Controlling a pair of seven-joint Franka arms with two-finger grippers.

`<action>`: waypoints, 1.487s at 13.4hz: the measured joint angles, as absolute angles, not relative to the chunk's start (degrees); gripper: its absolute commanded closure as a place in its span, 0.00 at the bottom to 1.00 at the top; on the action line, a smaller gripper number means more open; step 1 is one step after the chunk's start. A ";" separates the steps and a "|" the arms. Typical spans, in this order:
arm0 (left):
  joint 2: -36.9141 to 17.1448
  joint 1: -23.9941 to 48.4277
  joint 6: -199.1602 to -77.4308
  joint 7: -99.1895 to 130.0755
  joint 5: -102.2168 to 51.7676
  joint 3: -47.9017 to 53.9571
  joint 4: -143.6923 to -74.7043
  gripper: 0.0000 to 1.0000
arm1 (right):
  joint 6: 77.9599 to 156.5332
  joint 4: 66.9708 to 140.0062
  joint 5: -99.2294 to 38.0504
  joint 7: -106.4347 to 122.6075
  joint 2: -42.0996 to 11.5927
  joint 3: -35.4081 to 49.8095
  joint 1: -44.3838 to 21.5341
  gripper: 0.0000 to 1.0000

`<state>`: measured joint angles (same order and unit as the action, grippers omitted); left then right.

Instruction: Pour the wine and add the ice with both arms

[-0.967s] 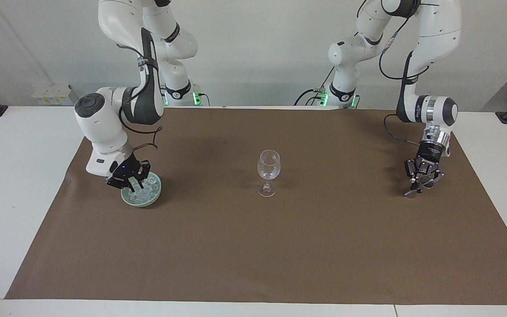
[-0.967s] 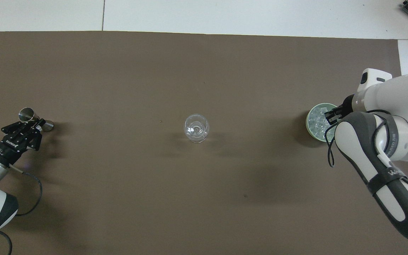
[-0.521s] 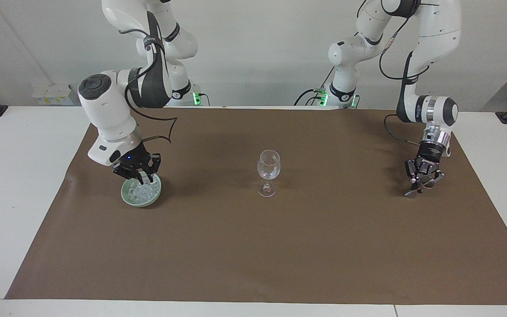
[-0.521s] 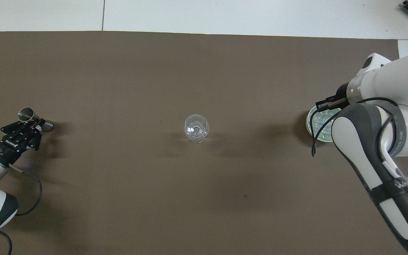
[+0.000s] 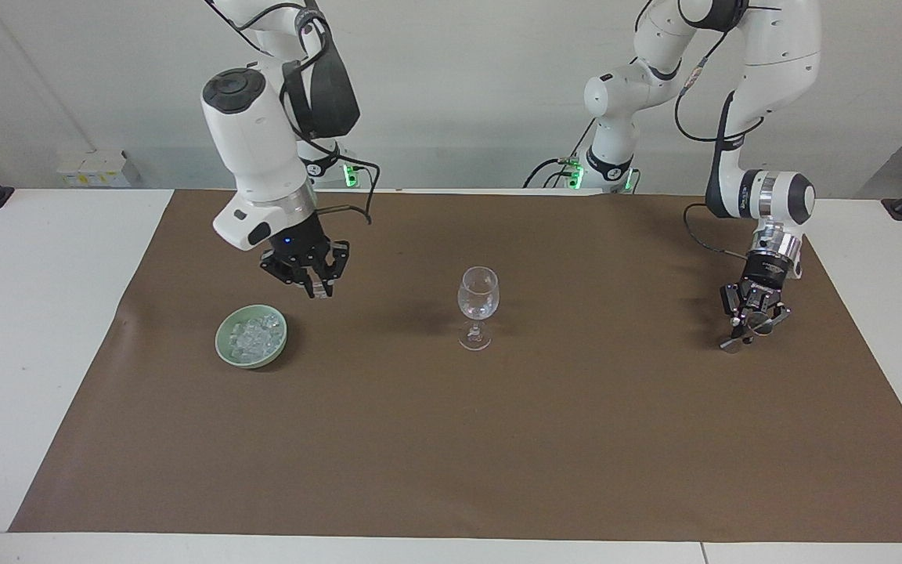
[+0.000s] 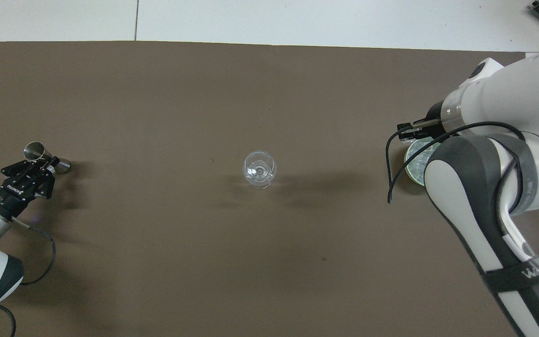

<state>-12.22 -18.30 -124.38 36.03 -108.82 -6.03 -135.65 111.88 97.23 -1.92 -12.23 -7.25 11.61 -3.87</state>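
Black fingertips of the right gripper (image 5: 316, 290) pinch narrow on what looks like one clear ice chunk (image 5: 320, 297), up over the brown mat (image 5: 451, 454) at mid-height of the facing frame, between the pale green bowl (image 5: 221, 345) of ice (image 5: 255, 337) and the centre wine glass (image 5: 478, 294). Ice likely light, hard, slippery: grip flat faces, gently. Left gripper (image 5: 748, 327) waits low at the frame edge, clamped on the steel jigger (image 5: 733, 342)
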 measured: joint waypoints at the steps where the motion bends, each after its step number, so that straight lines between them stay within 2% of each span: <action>1: -12.23 -18.30 -124.38 36.03 -108.82 -6.03 -135.65 0.95 | 111.99 96.59 -1.92 -15.84 -7.24 13.54 -3.96 1.00; 6: -12.24 -18.30 -124.38 36.03 -108.82 -6.03 -135.65 0.92 | 117.69 96.11 -1.92 -29.74 -7.74 21.98 -4.30 1.00; 13: -12.25 -18.30 -124.38 36.03 -108.82 -6.03 -135.65 0.83 | 125.18 96.27 -1.92 -38.90 -10.59 25.19 -7.64 1.00; 20: -12.27 -18.30 -124.39 35.98 -108.82 -6.04 -135.66 0.73 | 128.14 98.98 -1.87 -39.56 -12.89 26.10 -9.46 1.00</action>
<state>-12.27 -18.30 -124.39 35.98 -108.82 -6.04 -135.66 128.14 98.98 -1.87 -39.56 -12.89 26.10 -9.46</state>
